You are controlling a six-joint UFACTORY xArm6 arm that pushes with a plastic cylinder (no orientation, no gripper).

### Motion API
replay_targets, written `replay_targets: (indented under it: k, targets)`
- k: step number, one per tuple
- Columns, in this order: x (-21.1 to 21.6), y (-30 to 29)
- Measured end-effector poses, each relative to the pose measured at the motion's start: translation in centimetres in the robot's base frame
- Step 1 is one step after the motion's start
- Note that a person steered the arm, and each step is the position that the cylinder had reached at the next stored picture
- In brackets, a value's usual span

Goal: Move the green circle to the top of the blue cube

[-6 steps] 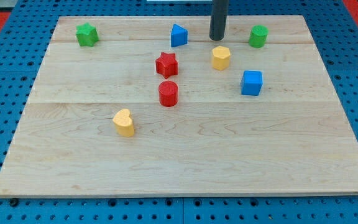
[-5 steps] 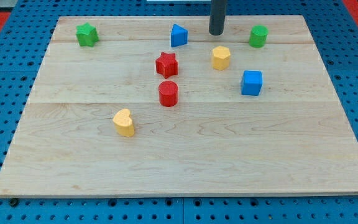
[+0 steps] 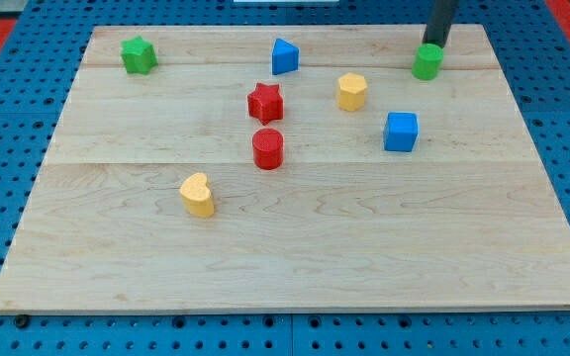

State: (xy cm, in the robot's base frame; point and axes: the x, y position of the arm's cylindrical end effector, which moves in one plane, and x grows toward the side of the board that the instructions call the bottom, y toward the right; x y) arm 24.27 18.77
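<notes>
So my tip is up near the view's top right corner of the bench, sitting right at the far edge of the green circle, touching it or as good as, from the view's top side. There's no hand on this rig, just a straight dark rod, so nothing is open or closed and nothing is held; the rod only leans down into frame from the top edge.

The green circle is a short bright green cylinder, standing upright with its flat face up. It sits above and a bit to the view's right of the blue cube, with a clear gap of bare wood between them. The cube is a plain blue block, square on.

Moving out: a yellow hexagon-ish block is to the view's left of the cube, near it. Further left are a red star and, just below that, a red cylinder. A blue triangle sits up top in the middle, a green star is way off at the top left, and a yellow heart sits lower left, well apart from everything.

The bench is pale wood planks, resting on a blue pegboard with rows of holes.
</notes>
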Motion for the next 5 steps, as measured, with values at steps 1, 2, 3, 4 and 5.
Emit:
replay_targets:
  k: [1, 2, 3, 4, 5]
  targets:
    - [3.6, -3.4]
    - [3.0, -2.7]
    - [1.5, 1.2]
    - [5.5, -1.4]
    - [9.5, -4.8]
